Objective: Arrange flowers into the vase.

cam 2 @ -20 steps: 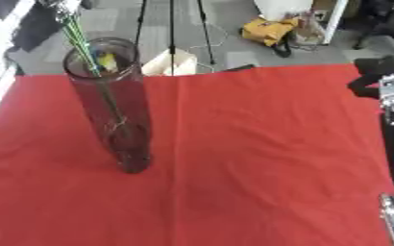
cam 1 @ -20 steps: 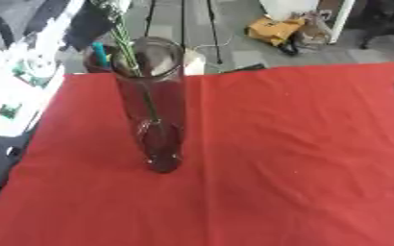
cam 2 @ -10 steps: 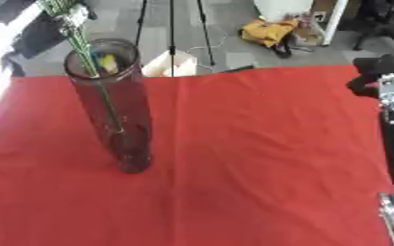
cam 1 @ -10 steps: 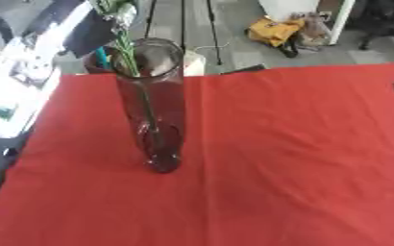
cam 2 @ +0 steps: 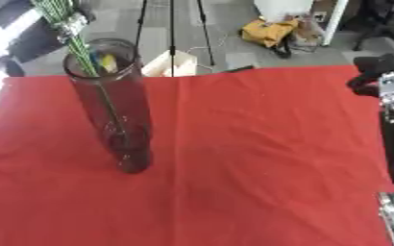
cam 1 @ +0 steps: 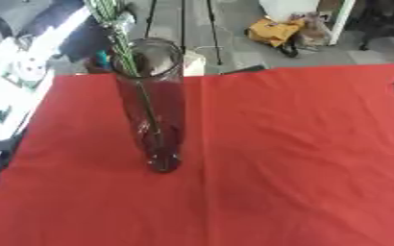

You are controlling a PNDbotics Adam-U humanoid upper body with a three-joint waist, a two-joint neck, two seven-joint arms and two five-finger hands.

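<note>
A tall dark glass vase (cam 1: 154, 105) stands upright on the red tablecloth (cam 1: 284, 158), left of the middle. A bunch of thin green stems (cam 2: 68, 26) is in it, leaning toward the upper left, with my left hand's silvery fingers round them just above the rim. The tops of the stems run out of the picture, so no blooms show. My right arm (cam 2: 391, 125) rises along the right edge of the right eye view and ends in a black part, my right hand (cam 2: 374, 73), well away from the vase. My left hand shows at the upper left of both views.
Beyond the table's far edge are tripod legs (cam 1: 182, 29), a yellow bag (cam 1: 272, 32) and a small wooden box (cam 2: 168, 64) on the floor. My white left arm reaches in at the table's left side.
The stems have slid a little lower into the vase, my left hand's fingers now sitting nearer the rim. The vase and my right arm have stayed put.
</note>
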